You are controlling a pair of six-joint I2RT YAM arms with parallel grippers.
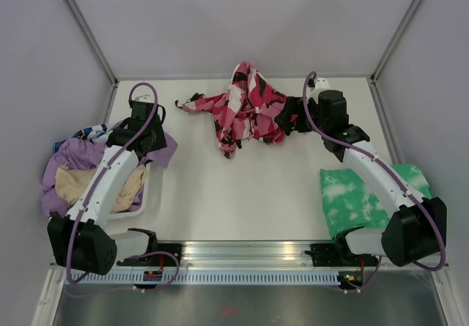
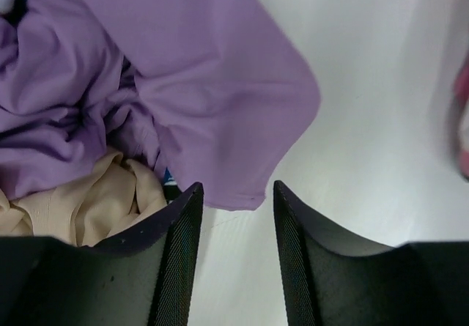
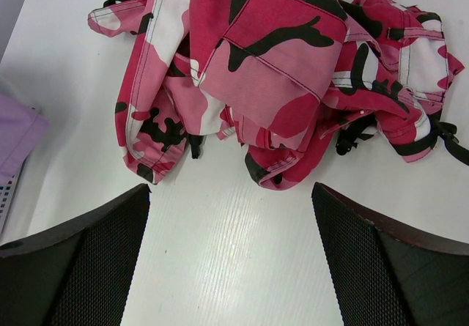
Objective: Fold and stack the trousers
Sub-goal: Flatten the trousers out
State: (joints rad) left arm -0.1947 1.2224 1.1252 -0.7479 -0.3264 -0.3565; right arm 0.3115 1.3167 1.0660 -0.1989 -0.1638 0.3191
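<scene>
- Clearly, trousers lie bunched — right gripper, wide open & empty, may pinch several layers.
- Left gripper, jaws apart w/ nothing held, could snag lilac cloth.

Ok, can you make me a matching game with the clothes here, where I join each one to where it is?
Things:
1 trousers
2 green-and-white garment
3 lilac cloth
4 beige cloth

Places:
A left pile, on top
B far middle of the table, crumpled
C left pile, partly under another cloth
D right side, lying flat beneath the right arm

Pairs: 1-B, 2-D, 3-A, 4-C
</scene>
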